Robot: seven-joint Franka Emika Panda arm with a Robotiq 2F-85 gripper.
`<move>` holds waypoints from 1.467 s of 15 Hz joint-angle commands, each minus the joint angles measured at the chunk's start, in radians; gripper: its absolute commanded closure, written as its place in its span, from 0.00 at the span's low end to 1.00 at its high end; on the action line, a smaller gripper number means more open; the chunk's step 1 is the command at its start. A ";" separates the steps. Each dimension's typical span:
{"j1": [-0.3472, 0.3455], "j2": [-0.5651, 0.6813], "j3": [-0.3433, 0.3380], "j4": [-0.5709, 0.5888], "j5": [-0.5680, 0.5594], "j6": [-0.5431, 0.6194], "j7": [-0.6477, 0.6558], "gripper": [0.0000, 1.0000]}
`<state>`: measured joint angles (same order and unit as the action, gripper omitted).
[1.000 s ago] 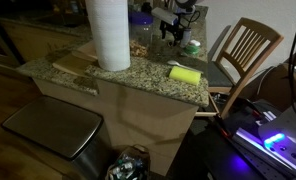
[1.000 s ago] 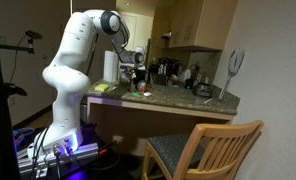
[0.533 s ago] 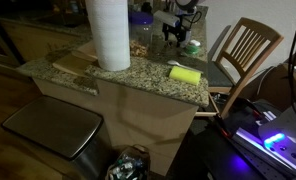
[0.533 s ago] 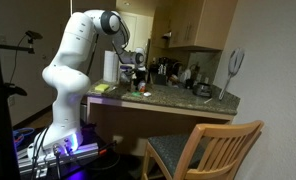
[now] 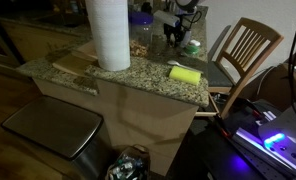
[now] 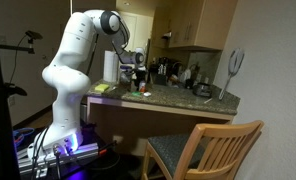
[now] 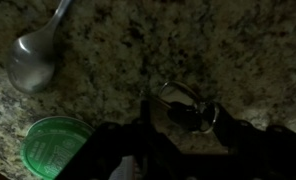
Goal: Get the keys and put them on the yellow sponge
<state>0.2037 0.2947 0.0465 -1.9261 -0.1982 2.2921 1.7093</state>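
Observation:
The keys [image 7: 184, 104], a dark fob on a metal ring, lie on the speckled granite counter [image 7: 238, 40] in the wrist view. My gripper [image 7: 188, 118] is open, its two dark fingers on either side of the keys, just above them. In both exterior views the gripper [image 5: 173, 32] [image 6: 138, 76] hangs low over the far part of the counter. The yellow sponge [image 5: 184, 73] lies near the counter's edge, apart from the gripper; it also shows in an exterior view [image 6: 101, 88]. The keys are too small to make out in the exterior views.
A metal spoon [image 7: 33, 55] and a green round lid [image 7: 53, 146] lie close to the keys. A tall white paper roll [image 5: 108, 32] stands on the counter. Bottles stand on the counter, and a racket-like swatter leans on the wall at its far end. A wooden chair [image 5: 250, 48] stands beside the counter.
The gripper has shifted only very slightly over the counter. Nothing else has visibly moved.

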 commanded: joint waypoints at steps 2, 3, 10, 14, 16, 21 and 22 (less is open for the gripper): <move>0.004 0.001 -0.002 -0.005 0.013 0.029 -0.007 0.76; 0.004 0.001 -0.001 -0.004 0.017 0.031 -0.009 0.84; -0.007 -0.064 0.006 0.014 0.036 0.053 -0.066 0.94; -0.029 -0.171 0.026 0.020 0.103 0.057 -0.196 0.94; -0.042 -0.205 0.041 0.025 0.226 0.063 -0.315 0.94; -0.054 -0.409 0.044 -0.074 0.554 -0.057 -0.713 0.94; -0.053 -0.463 0.038 -0.096 0.589 -0.118 -0.775 0.94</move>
<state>0.1738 -0.0233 0.0753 -1.9332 0.2874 2.2885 1.1059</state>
